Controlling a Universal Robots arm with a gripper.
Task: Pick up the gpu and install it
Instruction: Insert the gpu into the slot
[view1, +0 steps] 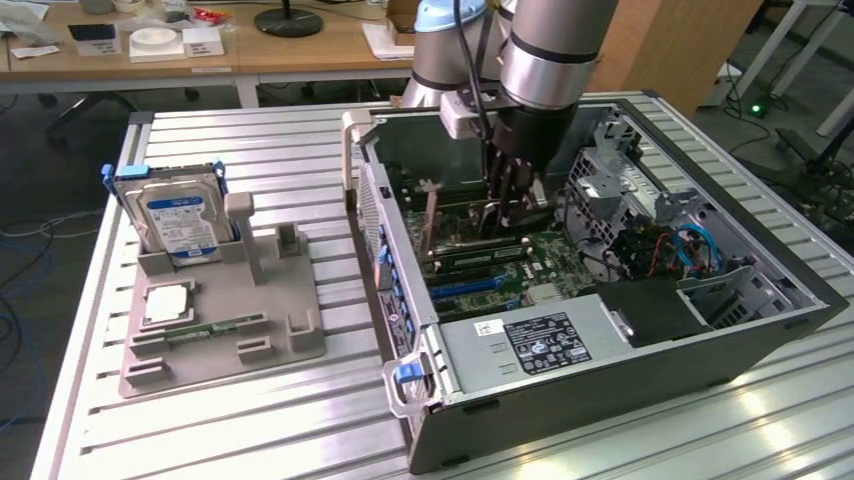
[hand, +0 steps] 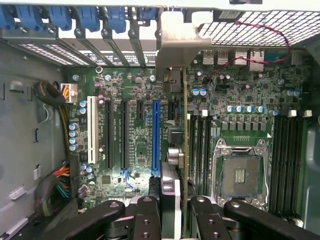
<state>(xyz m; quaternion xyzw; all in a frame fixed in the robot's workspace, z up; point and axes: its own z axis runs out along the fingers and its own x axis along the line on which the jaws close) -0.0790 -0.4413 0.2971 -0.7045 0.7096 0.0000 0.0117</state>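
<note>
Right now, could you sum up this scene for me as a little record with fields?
fingers: closed on the gpu
gpu position: edge-on over the motherboard, inside the open computer case
seated in slot: cannot tell
hard drive: upright in the grey holder, outside the case, exterior view's left

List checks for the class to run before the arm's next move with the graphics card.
1. Gripper shut on the gpu: ok.
2. The gpu standing on edge above the motherboard: ok.
3. Silver bracket toward the case's rear slot openings: ok.
4. Card edge lined up over a slot, such as the blue slot: cannot tell.
5. Card seated in a slot: cannot tell.
6. Cable bundle apart from the card: ok.
</note>
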